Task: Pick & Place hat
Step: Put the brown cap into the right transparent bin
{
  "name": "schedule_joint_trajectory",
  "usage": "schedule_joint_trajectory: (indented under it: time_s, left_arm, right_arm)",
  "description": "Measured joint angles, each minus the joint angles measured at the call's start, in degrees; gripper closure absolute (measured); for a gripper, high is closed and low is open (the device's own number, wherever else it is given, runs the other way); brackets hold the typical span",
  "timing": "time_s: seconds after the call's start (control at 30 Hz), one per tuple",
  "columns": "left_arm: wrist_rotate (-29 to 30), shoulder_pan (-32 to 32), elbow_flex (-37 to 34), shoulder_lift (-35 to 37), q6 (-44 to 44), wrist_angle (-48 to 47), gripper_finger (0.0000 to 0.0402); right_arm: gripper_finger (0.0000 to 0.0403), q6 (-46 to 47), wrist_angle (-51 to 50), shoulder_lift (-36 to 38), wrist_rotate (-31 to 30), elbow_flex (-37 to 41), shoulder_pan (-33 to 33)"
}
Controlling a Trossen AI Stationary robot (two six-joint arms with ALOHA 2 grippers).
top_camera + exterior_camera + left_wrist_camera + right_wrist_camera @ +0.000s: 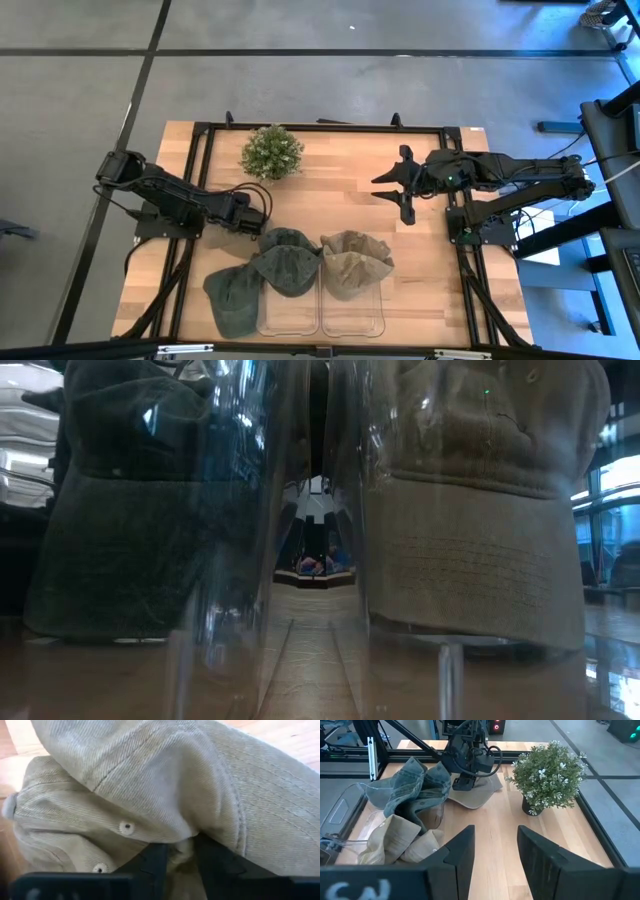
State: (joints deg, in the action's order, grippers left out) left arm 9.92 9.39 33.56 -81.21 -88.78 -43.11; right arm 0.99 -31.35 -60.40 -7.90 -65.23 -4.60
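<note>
While the desk (420, 240) carries two clear bins (350, 312) draped with hats, the left gripper (258, 215) pinches a hat (285, 240) fold between narrowed fingers (150, 865); judge: lift slowly, avoiding snags. Right gripper (400, 185) waits, fingers apart.

left tool (262, 222) at tan hat, green hat beside

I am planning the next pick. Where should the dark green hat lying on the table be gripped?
Probably the crown of the dark green hat, pinched from straight above. It lies flat on the table, so the soft bunched fabric offers more than the flat edges.
</note>
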Motion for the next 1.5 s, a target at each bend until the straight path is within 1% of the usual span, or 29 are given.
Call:
schedule_joint_trajectory:
  time_s: [0.17, 0.27, 0.4, 0.53, 0.63, 0.83, 1.1, 1.27, 1.5]
  left_arm:
    - [1.9, 0.0, -0.1, -0.1, 0.0, -0.1, 0.0357]
    - [2.7, 0.0, -0.1, -0.2, 2.3, -0.2, 0.0388]
    - [2.5, 0.0, 0.6, -0.2, 5.3, -1.6, 0.0394]
    - [1.7, 0.0, 3.7, 0.7, 8.7, -7.6, 0.0396]
    - [1.8, 0.0, 7.1, 2.1, 9.6, -12.6, 0.0397]
    - [3.9, 0.0, 14.1, 5.7, 9.6, -27.3, 0.0398]
    - [9.6, 0.0, 24.4, 10.5, 9.6, -42.6, 0.0398]
    - [14.0, -0.2, 33.1, 12.4, 12.9, -47.1, 0.0398]
    - [18.3, -0.5, 48.2, 13.0, 23.1, -46.4, 0.0398]
  right_arm:
    - [0.0254, 0.0, -0.1, 0.0, 0.0, 0.0, 0.0]
    - [0.0254, 0.0, -0.1, 0.0, 0.0, 0.0, 0.0]
    - [0.0254, -0.2, -0.1, 0.0, 0.0, 0.0, 0.0]
    - [0.0254, -0.2, -0.2, 0.0, 0.0, 0.0, 0.0]
    - [0.0254, -0.2, -0.1, 0.0, 0.0, 0.0, 0.0]
    - [0.0254, -0.1, -0.1, 0.0, 0.0, 0.0, 0.0]
    - [0.0254, -0.1, 0.2, 0.0, 0.0, 0.0, 0.0]
    - [0.0254, -0.1, 0.4, 0.0, 0.0, 0.0, 0.0]
    - [0.0254, 1.3, 3.3, 0.0, 0.0, 0.0, 0.0]
